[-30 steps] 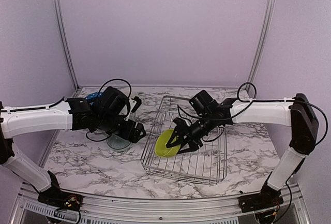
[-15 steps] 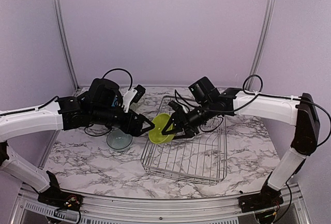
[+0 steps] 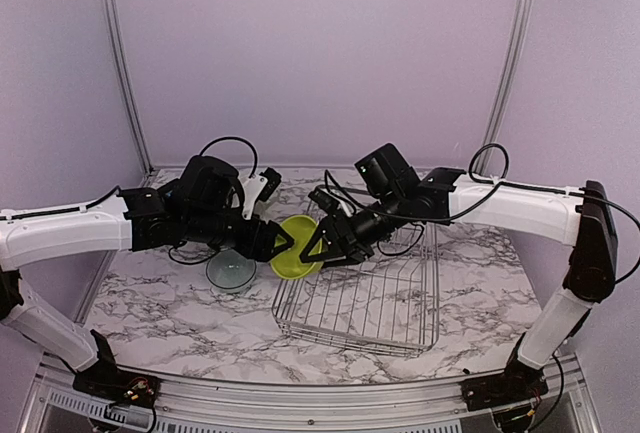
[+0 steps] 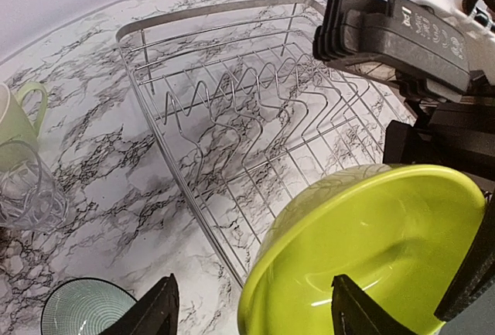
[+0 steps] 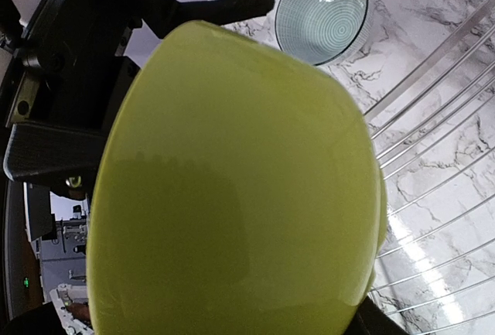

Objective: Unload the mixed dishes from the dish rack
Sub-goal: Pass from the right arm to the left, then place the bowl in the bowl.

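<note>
Top view, lime-green bowl (image 3: 290, 260): you see it tipped on edge in the air at the left rim of the dish rack (image 3: 380, 303), between the two hands.
Top view, right hand (image 3: 320, 245): it is clamped on the bowl's right side and holds it up.
Top view, left hand (image 3: 276, 243): it is at the bowl's left side; you cannot read its opening from here.
Top view, desk (image 3: 160, 293): a pale ribbed bowl (image 3: 231, 272) sits on the marble just left of the rack.
Left wrist, fingers (image 4: 164, 308): your left hand is parted wide, with one finger outside the bowl's rim and the other over its hollow; no pinch shows.
Left wrist, desk: a pale green mug (image 4: 17, 111) and a clear glass (image 4: 27, 188) stand close together, left of the rack.
Right wrist, bowl: its outer side fills the view, and the ribbed bowl shows beyond it on the desk.
</note>
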You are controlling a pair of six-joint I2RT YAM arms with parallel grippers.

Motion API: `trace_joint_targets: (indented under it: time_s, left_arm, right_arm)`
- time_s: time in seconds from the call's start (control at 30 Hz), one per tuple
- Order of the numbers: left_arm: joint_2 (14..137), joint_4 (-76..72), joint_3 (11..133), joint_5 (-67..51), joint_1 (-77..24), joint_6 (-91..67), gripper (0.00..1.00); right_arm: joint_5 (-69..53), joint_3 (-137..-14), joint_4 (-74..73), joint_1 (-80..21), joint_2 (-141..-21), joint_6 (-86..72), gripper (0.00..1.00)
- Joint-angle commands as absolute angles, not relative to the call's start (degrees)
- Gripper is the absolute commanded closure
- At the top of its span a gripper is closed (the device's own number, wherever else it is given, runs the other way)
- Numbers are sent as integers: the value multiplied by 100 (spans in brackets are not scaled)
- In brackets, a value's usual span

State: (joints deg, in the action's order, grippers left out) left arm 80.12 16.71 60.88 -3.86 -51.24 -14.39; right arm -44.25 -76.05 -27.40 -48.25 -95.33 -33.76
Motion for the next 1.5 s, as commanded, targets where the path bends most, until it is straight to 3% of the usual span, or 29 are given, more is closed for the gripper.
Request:
trace_joint_targets:
  time_s: [0.0,0.37,0.5,0.67,0.83,0.93,1.33,1.4,1.47]
  left_arm:
    - [8036,1662,6029,-295,-5097,-1460,35]
    - [7829,1492,6009,-697,-5092,-1489,88]
    - [7651,1282,5883,-912,-5089,-1599,100]
    - [7488,1160,5737,-1060,-5091,-1758,100]
    - [7332,1194,5669,-1145,-4975,-2044,100]
    - [7157,1246,5569,-1213,-4850,-2190,100]
    - [6464,2298,4906,-1085,-3916,-2503,100]
    - [6455,2441,4784,-1081,-3676,-2507,100]
    - [6484,2546,4684,-1029,-3492,-2498,100]
  right_arm:
    - [-4513,-7918,-2475,-4878,-9334,-3209,61]
    - [-4571,-7933,-2365,-4905,-9308,-3158,61]
    - [-4481,-7894,-2414,-4873,-9316,-3179,59]
    - [-4461,-7746,-2369,-4642,-9266,-3312,55]
    - [-4419,-7748,-2472,-4484,-9251,-3309,24]
    - [-4302,-7743,-2580,-4396,-9230,-3287,14]
    - [-3547,-7916,-3154,-4184,-9211,-2901,9]
    - [-3441,-7996,-3254,-4183,-9211,-2794,2]
    - [-3396,-8096,-3344,-4182,-9224,-2687,2]
